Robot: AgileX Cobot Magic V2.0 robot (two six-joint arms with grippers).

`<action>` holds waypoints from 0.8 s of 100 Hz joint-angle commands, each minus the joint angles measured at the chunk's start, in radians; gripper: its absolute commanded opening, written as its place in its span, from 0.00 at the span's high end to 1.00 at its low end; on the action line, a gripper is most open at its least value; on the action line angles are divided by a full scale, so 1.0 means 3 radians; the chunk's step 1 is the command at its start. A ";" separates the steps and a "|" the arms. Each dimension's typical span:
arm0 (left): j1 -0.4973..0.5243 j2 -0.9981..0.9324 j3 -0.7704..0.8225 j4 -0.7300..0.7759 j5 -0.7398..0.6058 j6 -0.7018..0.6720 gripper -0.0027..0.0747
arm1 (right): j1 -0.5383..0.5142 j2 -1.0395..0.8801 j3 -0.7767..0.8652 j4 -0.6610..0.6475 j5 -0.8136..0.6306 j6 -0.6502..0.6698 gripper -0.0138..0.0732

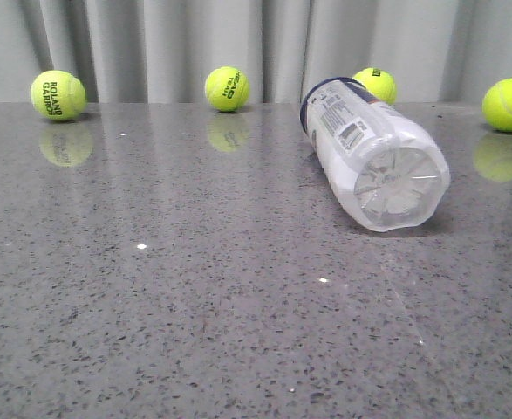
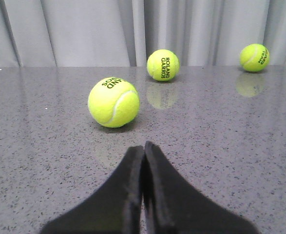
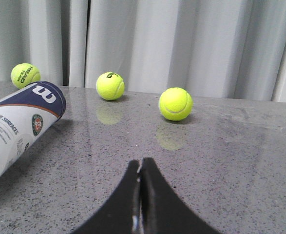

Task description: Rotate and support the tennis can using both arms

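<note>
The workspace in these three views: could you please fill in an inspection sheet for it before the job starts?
Surface: grey speckled table, glossy, reflecting the balls.
Job's things: tennis can lying on its side, clear end toward the front camera, navy-blue end band toward the curtain; no gripper touches it.
Clutter: four tennis balls in the front view, among them a Roland Garros ball and a Head ball; the left wrist view shows one more close to the fingers.
Grippers: left gripper shut, empty; right gripper shut, empty.
Cables: nothing seen.
Surroundings: pale pleated curtain behind the table.
</note>
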 commanded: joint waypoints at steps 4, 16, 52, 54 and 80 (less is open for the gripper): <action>-0.0012 -0.0111 0.0151 0.0000 -0.0255 -0.0019 0.99 | 0.0009 -0.0094 -0.0056 0.0004 -0.0258 -0.0002 0.92; -0.0012 -0.0111 0.0151 0.0000 -0.0255 -0.0019 0.99 | 0.0009 -0.0094 -0.0056 0.0004 -0.0258 -0.0002 0.92; -0.0012 -0.0111 0.0151 0.0000 -0.0255 -0.0019 0.99 | 0.0009 -0.0094 -0.0056 0.0004 -0.0258 -0.0002 0.92; -0.0012 -0.0111 0.0151 0.0000 -0.0255 -0.0019 0.99 | 0.0009 -0.0094 -0.0056 0.0004 -0.0258 -0.0002 0.92; -0.0012 -0.0111 0.0151 0.0000 -0.0255 -0.0019 0.99 | 0.0009 -0.0094 -0.0064 0.0008 -0.0294 -0.0002 0.92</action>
